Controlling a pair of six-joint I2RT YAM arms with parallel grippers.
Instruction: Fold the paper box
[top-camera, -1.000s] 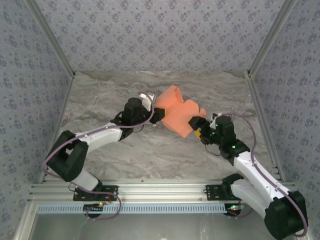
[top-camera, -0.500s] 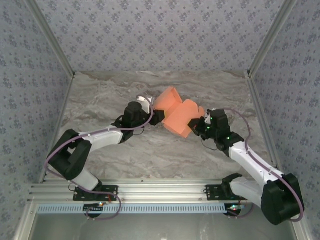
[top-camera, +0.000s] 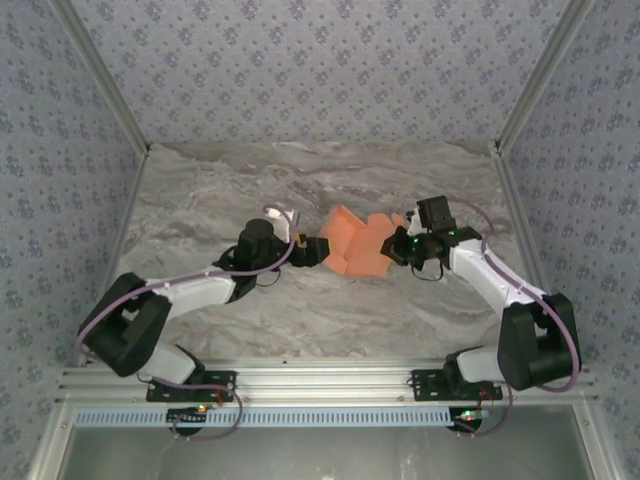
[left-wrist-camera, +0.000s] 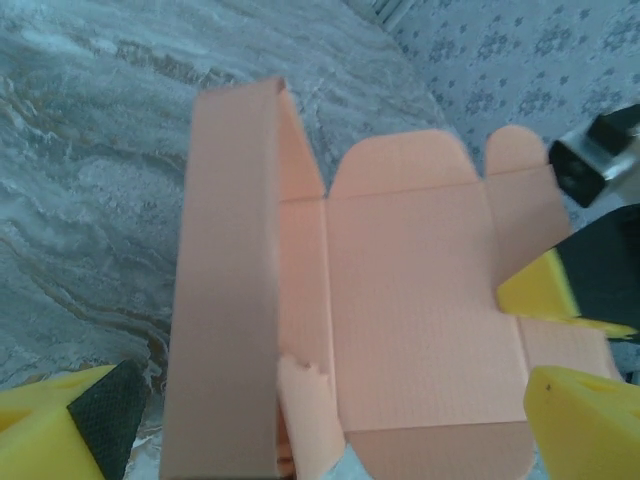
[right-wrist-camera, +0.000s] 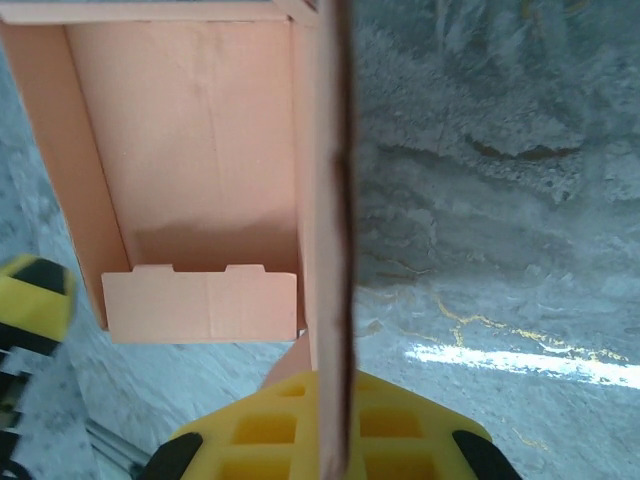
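Observation:
The orange paper box (top-camera: 358, 250) is held up, partly folded, over the middle of the marble table, between both arms. My left gripper (top-camera: 312, 250) stands open at its left end; in the left wrist view its yellow fingers (left-wrist-camera: 60, 425) straddle the box (left-wrist-camera: 420, 300) without touching it, one upright wall (left-wrist-camera: 225, 300) close to the left finger. My right gripper (top-camera: 398, 245) is shut on the box's right-hand panel; in the right wrist view that panel (right-wrist-camera: 330, 200) runs edge-on into the closed gripper (right-wrist-camera: 330, 440), with the box's open inside (right-wrist-camera: 190, 150) to the left.
The marble table (top-camera: 200, 200) has patterned walls on three sides. An aluminium rail (top-camera: 300, 385) with the arm bases runs along the near edge. Bare tabletop lies to the left, right and front of the box.
The left gripper opened and let go of the box. The right gripper shut on the box's right panel. The box came down from a raised tilt and is now held lower above the table.

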